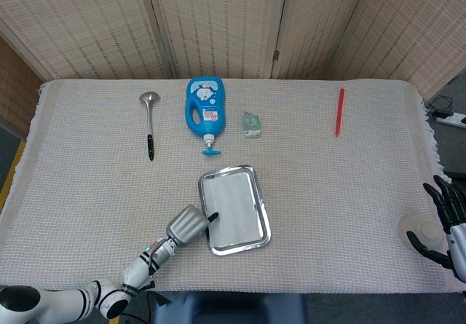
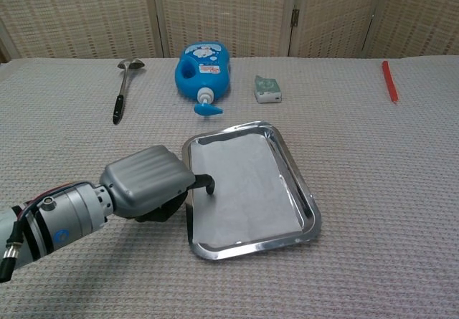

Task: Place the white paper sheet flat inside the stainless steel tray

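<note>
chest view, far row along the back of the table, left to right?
ladle → blue detergent bottle → small green packet → red pen

The left robot hand [image 2: 150, 183] has a ribbed grey shell, black fingers [image 2: 206, 184] and a silver, blue-marked wrist
</note>
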Motion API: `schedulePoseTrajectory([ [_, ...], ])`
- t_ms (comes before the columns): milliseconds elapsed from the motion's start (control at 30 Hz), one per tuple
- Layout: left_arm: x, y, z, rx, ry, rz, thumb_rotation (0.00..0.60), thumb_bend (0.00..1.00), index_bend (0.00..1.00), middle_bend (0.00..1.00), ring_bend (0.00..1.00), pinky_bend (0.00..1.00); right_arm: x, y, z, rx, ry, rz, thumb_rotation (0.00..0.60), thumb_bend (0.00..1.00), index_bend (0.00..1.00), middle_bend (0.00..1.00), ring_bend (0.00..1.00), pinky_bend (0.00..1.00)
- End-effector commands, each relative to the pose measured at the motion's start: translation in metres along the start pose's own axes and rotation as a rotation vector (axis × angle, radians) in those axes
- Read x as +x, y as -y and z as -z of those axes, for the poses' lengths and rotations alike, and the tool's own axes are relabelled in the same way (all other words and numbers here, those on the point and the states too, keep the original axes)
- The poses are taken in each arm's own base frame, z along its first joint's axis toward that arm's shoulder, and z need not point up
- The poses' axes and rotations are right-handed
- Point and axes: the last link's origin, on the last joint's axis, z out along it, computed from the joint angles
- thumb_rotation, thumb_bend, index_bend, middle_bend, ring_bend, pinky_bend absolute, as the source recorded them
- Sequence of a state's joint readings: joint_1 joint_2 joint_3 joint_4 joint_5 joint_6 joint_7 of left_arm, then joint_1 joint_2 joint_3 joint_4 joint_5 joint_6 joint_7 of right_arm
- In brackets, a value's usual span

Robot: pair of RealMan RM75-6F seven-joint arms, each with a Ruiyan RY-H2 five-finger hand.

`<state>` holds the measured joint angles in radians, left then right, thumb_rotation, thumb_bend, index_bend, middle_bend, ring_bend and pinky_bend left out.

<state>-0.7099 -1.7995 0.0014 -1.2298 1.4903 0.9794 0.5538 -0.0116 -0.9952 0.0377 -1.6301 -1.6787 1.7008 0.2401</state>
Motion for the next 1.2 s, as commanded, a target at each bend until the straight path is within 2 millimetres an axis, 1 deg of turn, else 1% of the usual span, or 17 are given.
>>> schedulePoseTrajectory([
  [33,0.000,-0.001,-0.001,-0.004,0.000,-0.004,0.600,0.98,0.33,1.00,1.00,1.00,0.000,0.000,0.000,0.001,0.002,-0.002,0.600,0.33,0.00,0.00,0.00,0.00],
  [267,0.000,-0.002,-0.003,0.002,-0.003,-0.004,0.600,0.98,0.33,1.00,1.00,1.00,0.002,0.000,0.001,0.002,-0.004,-0.004,0.600,0.32,0.00,0.00,0.00,0.00],
  [533,0.006,-0.004,-0.003,-0.009,-0.037,0.003,0.600,0.98,0.29,1.00,1.00,1.00,0.002,0.001,0.001,0.004,-0.002,-0.003,0.600,0.32,0.00,0.00,0.00,0.00],
  [733,0.021,-0.003,0.001,-0.009,-0.100,0.003,0.600,0.98,0.24,1.00,0.99,1.00,0.000,0.001,0.002,0.006,0.002,0.002,0.600,0.33,0.00,0.00,0.00,0.00],
  [867,0.034,0.004,0.006,0.011,-0.164,0.008,0.600,0.97,0.19,1.00,0.97,1.00,-0.002,0.002,0.002,0.009,0.007,0.007,0.600,0.32,0.00,0.00,0.00,0.00],
  [900,0.039,0.008,0.009,0.023,-0.188,0.007,0.600,0.94,0.17,1.00,0.95,1.00,-0.003,0.003,0.002,0.010,0.011,0.009,0.600,0.32,0.00,0.00,0.00,0.00],
  [967,0.048,0.018,0.018,0.059,-0.232,0.004,0.600,0.85,0.16,1.00,0.92,1.00,-0.005,0.003,0.002,0.011,0.018,0.014,0.600,0.32,0.00,0.00,0.00,0.00],
  [1033,0.054,0.029,0.030,0.104,-0.268,0.010,0.600,0.67,0.15,1.00,0.83,1.00,-0.007,0.004,0.001,0.010,0.025,0.020,0.600,0.32,0.00,0.00,0.00,0.00],
  [1067,0.057,0.037,0.039,0.137,-0.285,0.021,0.600,0.61,0.15,0.98,0.78,1.00,-0.009,0.004,0.001,0.010,0.029,0.023,0.600,0.32,0.00,0.00,0.00,0.00],
  [1100,0.059,0.043,0.048,0.162,-0.294,0.028,0.600,0.56,0.14,0.94,0.72,0.97,-0.010,0.005,0.001,0.011,0.033,0.026,0.600,0.32,0.00,0.00,0.00,0.00],
  [1133,0.061,0.049,0.057,0.190,-0.303,0.035,0.600,0.51,0.14,0.89,0.66,0.92,-0.011,0.005,0.001,0.011,0.036,0.028,0.600,0.32,0.00,0.00,0.00,0.00],
  [1167,0.063,0.057,0.071,0.229,-0.313,0.051,0.600,0.48,0.13,0.80,0.59,0.82,-0.013,0.006,0.000,0.012,0.039,0.031,0.600,0.32,0.00,0.00,0.00,0.00],
  [1200,0.063,0.064,0.083,0.264,-0.313,0.074,0.600,0.45,0.12,0.69,0.50,0.68,-0.014,0.006,0.000,0.013,0.041,0.034,0.600,0.32,0.00,0.00,0.00,0.00],
])
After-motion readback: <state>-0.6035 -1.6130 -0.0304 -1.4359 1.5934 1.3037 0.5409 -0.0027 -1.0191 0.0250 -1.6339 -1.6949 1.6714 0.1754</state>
